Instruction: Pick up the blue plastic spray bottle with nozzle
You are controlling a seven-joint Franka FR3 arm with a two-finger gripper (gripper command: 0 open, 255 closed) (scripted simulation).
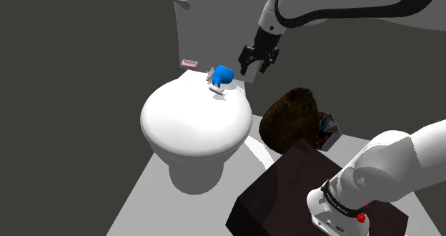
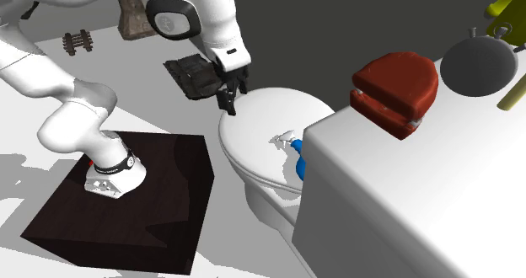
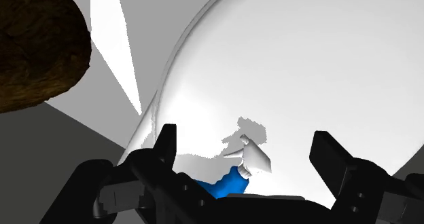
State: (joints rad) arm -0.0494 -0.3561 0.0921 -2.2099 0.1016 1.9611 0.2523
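Observation:
A blue spray bottle (image 1: 223, 75) with a white nozzle (image 1: 216, 89) lies on its side at the back of the white toilet lid (image 1: 193, 120), close to the tank. My black gripper (image 1: 256, 69) hangs open in the air just to the shoulder view's right of the bottle, not touching it. In the wrist view the bottle's blue body (image 3: 227, 183) and nozzle (image 3: 253, 155) lie below the gripper (image 3: 247, 136), between the two spread fingers (image 3: 166, 144). From the second exterior view the gripper (image 2: 228, 104) hovers over the lid's edge, apart from the bottle (image 2: 301, 163).
The white tank (image 2: 405, 200) behind the bottle carries a red clamshell object (image 2: 396, 91) and a grey round thing (image 2: 478, 66). A brown lumpy object (image 1: 289, 116) sits between toilet and dark stand (image 1: 286, 192). A small pink item (image 1: 189, 63) rests near the tank.

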